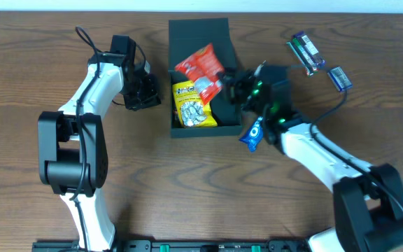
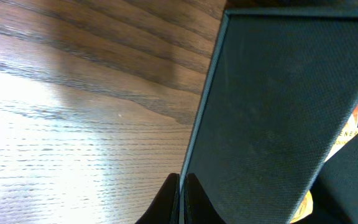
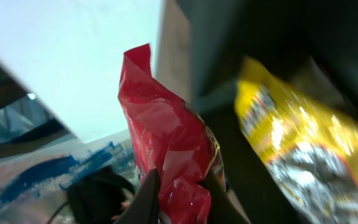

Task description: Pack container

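Over wood-grain table [image 1: 40, 42], right end effector [image 3: 179, 198] pinches red packet [image 3: 166, 137]; left end effector [image 2: 182, 190], seemingly closed, flanks the container [image 1: 198, 35].

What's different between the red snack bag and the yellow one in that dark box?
The red bag is pinched in the right pincer; the yellow bag lies loose, untouched. The red bag looks crumpled and tilted, while the yellow bag lies flatter. The red bag sits toward the lid end of the container, the yellow bag toward its near wall. Both are shiny snack packets, in or just over that container.
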Controlling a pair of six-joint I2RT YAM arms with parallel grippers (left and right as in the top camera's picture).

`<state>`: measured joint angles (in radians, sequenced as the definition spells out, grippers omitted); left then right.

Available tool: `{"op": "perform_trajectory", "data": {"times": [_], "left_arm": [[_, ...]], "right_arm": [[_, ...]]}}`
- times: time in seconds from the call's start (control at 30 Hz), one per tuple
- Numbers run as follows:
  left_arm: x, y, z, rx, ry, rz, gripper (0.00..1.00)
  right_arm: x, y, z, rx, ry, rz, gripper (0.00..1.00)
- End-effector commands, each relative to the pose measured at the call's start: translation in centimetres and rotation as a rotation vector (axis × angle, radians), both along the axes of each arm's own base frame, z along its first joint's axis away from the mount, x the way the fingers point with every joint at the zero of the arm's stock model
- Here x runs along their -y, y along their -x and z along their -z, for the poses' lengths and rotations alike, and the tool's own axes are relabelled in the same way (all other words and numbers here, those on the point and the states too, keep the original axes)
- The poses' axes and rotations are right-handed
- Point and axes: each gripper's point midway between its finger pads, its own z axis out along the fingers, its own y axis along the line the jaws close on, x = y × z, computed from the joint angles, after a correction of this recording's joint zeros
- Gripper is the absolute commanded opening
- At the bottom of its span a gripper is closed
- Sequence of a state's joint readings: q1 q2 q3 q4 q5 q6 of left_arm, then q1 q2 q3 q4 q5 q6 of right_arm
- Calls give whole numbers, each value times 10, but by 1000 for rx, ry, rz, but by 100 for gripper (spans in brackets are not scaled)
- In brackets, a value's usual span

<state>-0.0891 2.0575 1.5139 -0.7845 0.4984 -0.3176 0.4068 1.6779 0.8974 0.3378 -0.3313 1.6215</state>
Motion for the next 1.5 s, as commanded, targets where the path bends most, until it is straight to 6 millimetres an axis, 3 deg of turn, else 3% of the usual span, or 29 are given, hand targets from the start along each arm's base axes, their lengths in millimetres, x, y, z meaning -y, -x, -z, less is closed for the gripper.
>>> {"op": "perform_trajectory", "data": {"times": [0.0,0.27,0.67,0.7,0.73,0.77,0.8,0.83,1.07,1.2,1.47], "left_arm": [[-5,2,6,-25,19,-17,6],[-11,0,5,-25,25,-33,6],[-11,0,5,-25,25,-33,6],[-11,0,5,-25,25,-33,6],[-11,0,5,-25,25,-33,6],[-11,0,5,-25,25,-33,6],[-11,0,5,-25,25,-33,6],[-11,0,5,-25,25,-33,6],[-11,-1,5,-22,25,-33,6],[-11,-1,5,-21,25,-33,6],[-11,-2,5,-17,25,-33,6]], "right_arm": [[-11,3,2,-40,-36,53,1],[-3,10,27,-112,57,118,1],[-17,18,29,-83,102,139,4],[-18,18,29,-82,103,138,11],[-19,19,29,-82,103,135,27],[-20,20,28,-82,100,129,68],[-21,20,27,-80,95,123,95],[-24,20,26,-74,89,107,99],[-41,11,-18,209,122,-35,99],[-46,17,-30,277,143,-112,99],[-36,18,-53,497,270,-258,99]]}}
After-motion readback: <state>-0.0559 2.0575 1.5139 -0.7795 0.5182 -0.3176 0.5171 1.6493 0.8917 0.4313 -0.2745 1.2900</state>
